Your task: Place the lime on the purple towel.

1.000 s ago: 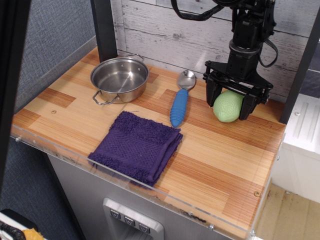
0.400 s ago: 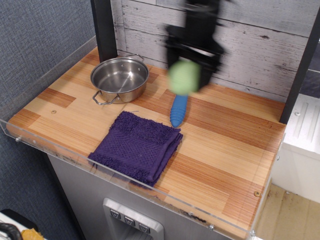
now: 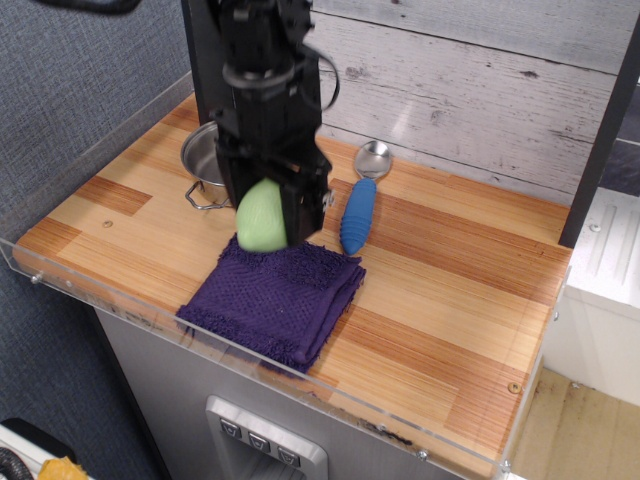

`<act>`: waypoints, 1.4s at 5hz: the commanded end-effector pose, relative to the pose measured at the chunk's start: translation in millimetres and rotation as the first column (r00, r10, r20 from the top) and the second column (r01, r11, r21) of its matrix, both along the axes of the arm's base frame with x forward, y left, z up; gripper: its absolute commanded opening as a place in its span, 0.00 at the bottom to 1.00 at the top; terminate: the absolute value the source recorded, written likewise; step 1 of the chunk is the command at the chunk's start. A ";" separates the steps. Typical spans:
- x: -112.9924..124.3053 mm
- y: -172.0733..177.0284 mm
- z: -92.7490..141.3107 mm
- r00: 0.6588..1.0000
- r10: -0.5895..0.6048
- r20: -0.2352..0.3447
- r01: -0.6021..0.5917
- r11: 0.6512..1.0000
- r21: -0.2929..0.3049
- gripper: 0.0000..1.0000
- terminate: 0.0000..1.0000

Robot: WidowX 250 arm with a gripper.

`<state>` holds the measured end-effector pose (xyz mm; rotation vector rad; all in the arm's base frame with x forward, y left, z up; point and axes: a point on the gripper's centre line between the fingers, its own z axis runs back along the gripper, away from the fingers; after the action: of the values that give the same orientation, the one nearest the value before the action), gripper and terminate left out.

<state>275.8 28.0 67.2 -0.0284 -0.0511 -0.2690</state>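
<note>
The pale green lime (image 3: 259,221) is held between the black fingers of my gripper (image 3: 263,222), which is shut on it. It hangs just above the far edge of the dark purple towel (image 3: 275,297), which lies folded near the table's front edge. The arm comes down from the top and hides part of the steel pot behind it.
A steel pot (image 3: 201,160) stands at the back left, mostly hidden by the arm. A blue-handled spoon (image 3: 358,212) lies just right of the gripper. A clear plastic lip (image 3: 150,320) runs along the table's front edge. A wooden wall backs the table.
The gripper has carried the lime from the back right of the table leftwards over the spoon and up to above the towel's far edge.
</note>
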 end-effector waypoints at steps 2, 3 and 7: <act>-2.1 -22.7 -22.3 1.000 -0.021 -0.015 0.021 0.999 0.028 0.00 0.00; -3.3 -12.5 -35.0 0.997 -0.042 -0.061 0.047 0.995 0.085 0.00 0.00; -6.6 -18.5 -14.9 0.996 -0.074 -0.042 0.076 0.996 0.041 1.00 0.00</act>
<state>264.7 6.5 41.9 -0.0069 0.0489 -0.3377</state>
